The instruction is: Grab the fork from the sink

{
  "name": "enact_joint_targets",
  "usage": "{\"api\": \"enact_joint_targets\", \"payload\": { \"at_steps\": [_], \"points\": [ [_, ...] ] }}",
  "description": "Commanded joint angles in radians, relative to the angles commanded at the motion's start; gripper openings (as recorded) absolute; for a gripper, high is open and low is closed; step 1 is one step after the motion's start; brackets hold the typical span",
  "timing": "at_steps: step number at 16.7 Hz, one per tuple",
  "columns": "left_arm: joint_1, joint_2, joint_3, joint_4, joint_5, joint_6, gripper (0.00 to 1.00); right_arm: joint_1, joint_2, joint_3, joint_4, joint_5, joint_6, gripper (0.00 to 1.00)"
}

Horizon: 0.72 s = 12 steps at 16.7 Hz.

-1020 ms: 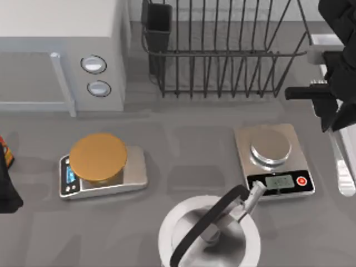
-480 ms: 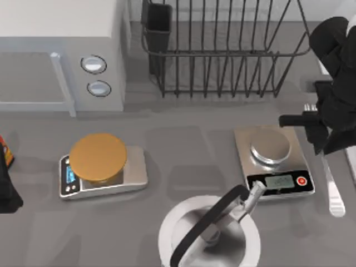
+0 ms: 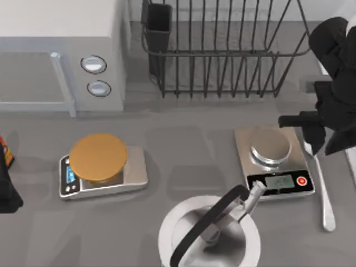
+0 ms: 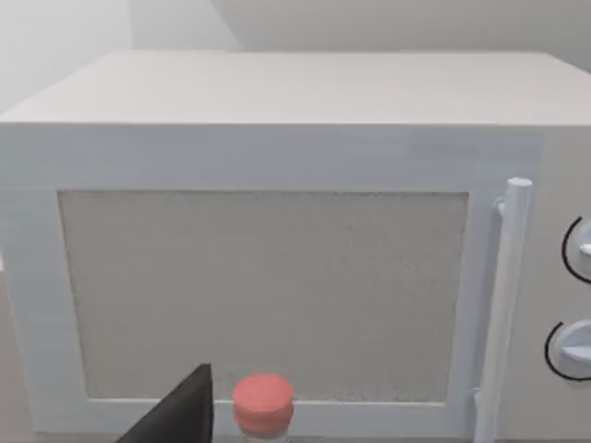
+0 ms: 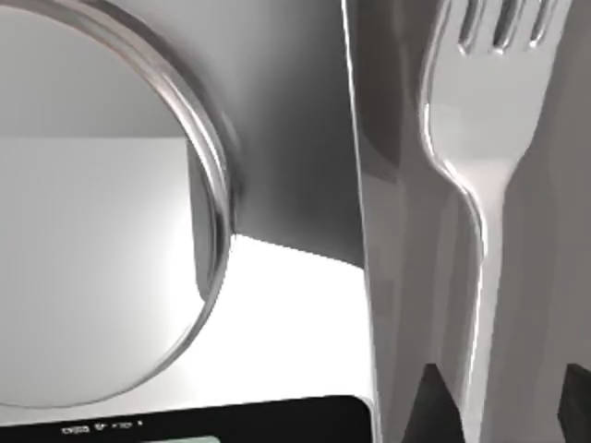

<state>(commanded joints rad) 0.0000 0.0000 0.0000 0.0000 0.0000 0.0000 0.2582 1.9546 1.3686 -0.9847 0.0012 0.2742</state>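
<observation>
- Since a second ago the fork (image 3: pixel 321 186) has come leftward with the right gripper (image 3: pixel 318 146), and now lies just beside the right edge of the steel scale (image 3: pixel 274 160), handle tip pointing toward the near edge of the table.
- Nearest the camera edge in the top view stands the kettle (image 3: pixel 210 233), its black handle arching over the lid, just in front of the steel scale.
- Left of the kettle sits a second scale (image 3: pixel 103 172) carrying an orange-brown disc (image 3: pixel 98 157).
- At the far left edge my left arm (image 3: pixel 6 189) sits parked; its wrist view faces the microwave (image 4: pixel 277 249) with a red-capped bottle (image 4: pixel 263 406) in front, and I cannot tell how its fingers stand.
- In the right wrist view the fork (image 5: pixel 489 157) runs between the two dark fingertips (image 5: pixel 434 406), tines away from them, beside the scale's round steel platform (image 5: pixel 102 203); the fingers stand open on either side of the handle, no longer holding it.
- Farther back, the right arm's black body covers most of the sink; a strip of its pale rim (image 3: pixel 351 161) shows at the right edge, a short gap from the fork.
- Farthest stand the black wire dish rack (image 3: pixel 222 50) and the microwave (image 3: pixel 61 55).
</observation>
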Motion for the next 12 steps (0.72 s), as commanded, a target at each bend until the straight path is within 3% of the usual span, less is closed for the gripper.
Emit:
{"api": "enact_joint_targets", "payload": {
  "at_steps": [6, 12],
  "points": [
    [0.0, 0.0, 0.0, 0.0, 0.0, 0.0, 1.0, 0.0, 0.0, 0.0, 0.0, 0.0, 0.0, 0.98],
    [0.0, 0.0, 0.0, 0.0, 0.0, 0.0, 1.0, 0.0, 0.0, 0.0, 0.0, 0.0, 0.0, 1.0]
  ]
}}
